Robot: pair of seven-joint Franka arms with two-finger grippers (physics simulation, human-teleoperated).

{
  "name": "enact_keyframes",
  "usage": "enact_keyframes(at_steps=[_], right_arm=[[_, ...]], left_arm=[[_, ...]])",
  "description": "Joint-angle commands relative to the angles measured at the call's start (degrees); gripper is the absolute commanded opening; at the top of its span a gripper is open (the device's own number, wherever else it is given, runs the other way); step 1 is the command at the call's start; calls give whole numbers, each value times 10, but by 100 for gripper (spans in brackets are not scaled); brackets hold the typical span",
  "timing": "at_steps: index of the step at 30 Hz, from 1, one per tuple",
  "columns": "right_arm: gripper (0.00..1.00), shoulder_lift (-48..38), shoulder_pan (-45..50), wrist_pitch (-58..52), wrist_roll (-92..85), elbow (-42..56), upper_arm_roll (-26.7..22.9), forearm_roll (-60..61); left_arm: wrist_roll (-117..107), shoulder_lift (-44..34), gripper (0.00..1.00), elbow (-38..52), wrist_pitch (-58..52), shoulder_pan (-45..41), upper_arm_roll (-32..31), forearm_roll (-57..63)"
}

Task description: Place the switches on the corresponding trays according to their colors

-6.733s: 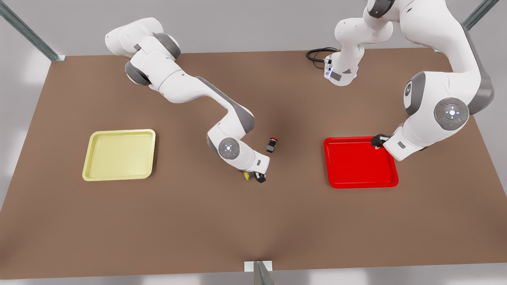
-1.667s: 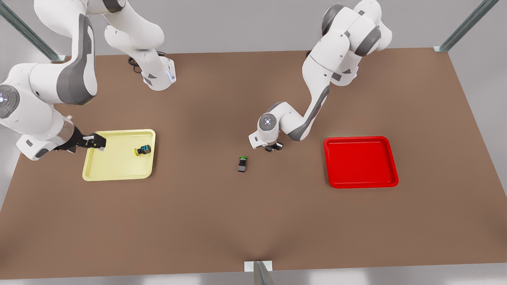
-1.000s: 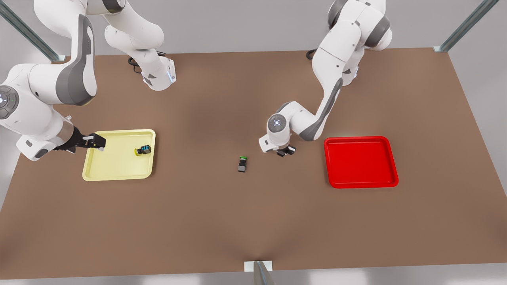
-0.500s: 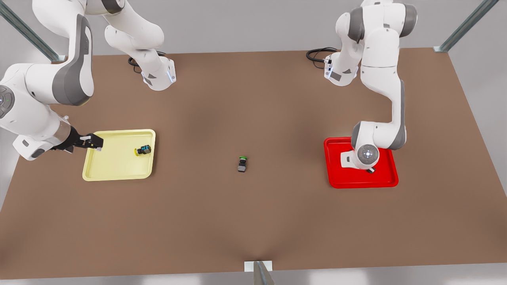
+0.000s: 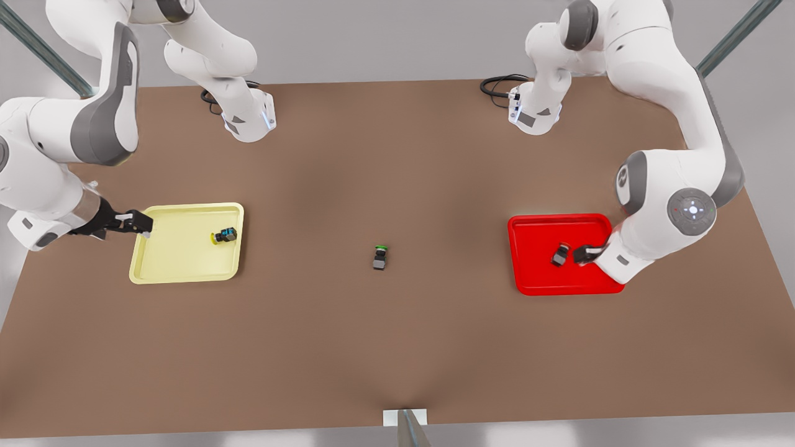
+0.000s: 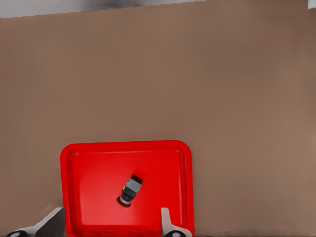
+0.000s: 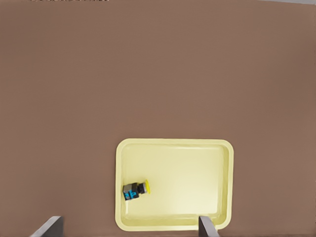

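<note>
I see the yellow-capped switch (image 5: 225,235) in the pale yellow tray (image 5: 186,273) and the red-capped switch (image 5: 561,254) in the bright red tray (image 5: 528,273). The green-capped switch (image 5: 380,257) lies on the brown table (image 5: 397,347), without a tray of its colour. The left gripper (image 5: 581,254) and the right gripper (image 5: 140,222) are both wide and hold nothing.

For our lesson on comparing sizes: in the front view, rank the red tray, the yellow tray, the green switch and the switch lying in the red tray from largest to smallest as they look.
1. red tray and yellow tray: they look alike in size, so no ranking between them.
2. green switch and the switch in the red tray: both tiny and too close to rank.
</note>
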Motion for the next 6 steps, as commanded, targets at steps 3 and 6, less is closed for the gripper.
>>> enact_keyframes(at_steps=[3, 6], right_arm=[[100, -1, 4, 0, 0, 0, 0, 0], [100, 0, 3, 0, 1, 1, -1, 2]], left_arm=[[0, -50, 100, -9, 0, 94, -128, 84], [4, -75, 100, -38, 2, 108, -145, 84]])
